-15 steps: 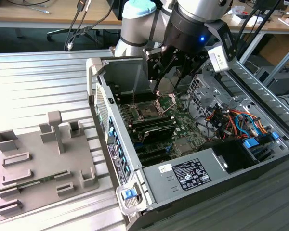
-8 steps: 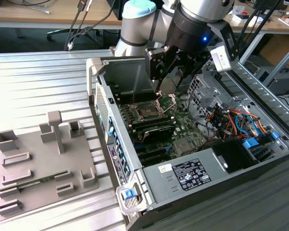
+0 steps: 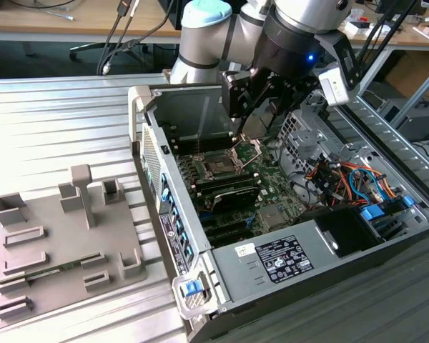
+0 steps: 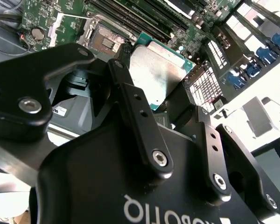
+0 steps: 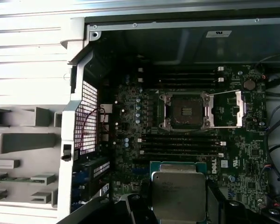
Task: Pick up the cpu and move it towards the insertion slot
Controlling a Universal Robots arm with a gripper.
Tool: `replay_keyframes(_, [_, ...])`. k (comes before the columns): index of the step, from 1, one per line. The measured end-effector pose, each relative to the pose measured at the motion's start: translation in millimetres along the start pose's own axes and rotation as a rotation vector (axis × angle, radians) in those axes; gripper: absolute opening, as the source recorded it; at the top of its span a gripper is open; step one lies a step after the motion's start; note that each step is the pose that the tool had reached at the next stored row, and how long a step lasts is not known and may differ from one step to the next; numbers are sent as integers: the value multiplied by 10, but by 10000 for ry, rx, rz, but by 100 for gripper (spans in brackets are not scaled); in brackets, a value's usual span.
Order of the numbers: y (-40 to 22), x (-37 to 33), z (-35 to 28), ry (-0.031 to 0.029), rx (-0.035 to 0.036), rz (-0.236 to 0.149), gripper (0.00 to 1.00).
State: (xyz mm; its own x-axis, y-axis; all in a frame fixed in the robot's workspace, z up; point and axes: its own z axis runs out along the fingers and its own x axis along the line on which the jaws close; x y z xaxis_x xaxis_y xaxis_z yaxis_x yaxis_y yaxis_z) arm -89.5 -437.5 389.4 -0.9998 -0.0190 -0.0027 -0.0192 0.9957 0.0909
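My gripper (image 4: 156, 77) is shut on the cpu (image 4: 159, 70), a flat square chip with a silvery top and a thin green rim. In the first wrist view the cpu (image 5: 178, 189) hangs above the motherboard, level and a short way from the insertion slot (image 5: 185, 110). The insertion slot is a dark square socket in a silver frame, its hinged bracket (image 5: 240, 108) swung open beside it. In the exterior view the gripper (image 3: 259, 123) hovers inside the open computer case, just above and to the exterior view's right of the insertion slot (image 3: 218, 166).
Long black memory slots (image 5: 182, 142) lie between the cpu and the socket. Case walls (image 3: 154, 153) surround the board, with orange and blue cables (image 3: 343, 179) on the exterior view's right. A grey fixture tray (image 3: 50, 243) holding a green memory stick (image 3: 57, 270) lies outside on the exterior view's left.
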Motion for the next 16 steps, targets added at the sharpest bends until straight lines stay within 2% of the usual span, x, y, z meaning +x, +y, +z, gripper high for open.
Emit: replay_keyframes(16, [-4, -206, 0, 0, 0, -1, 55])
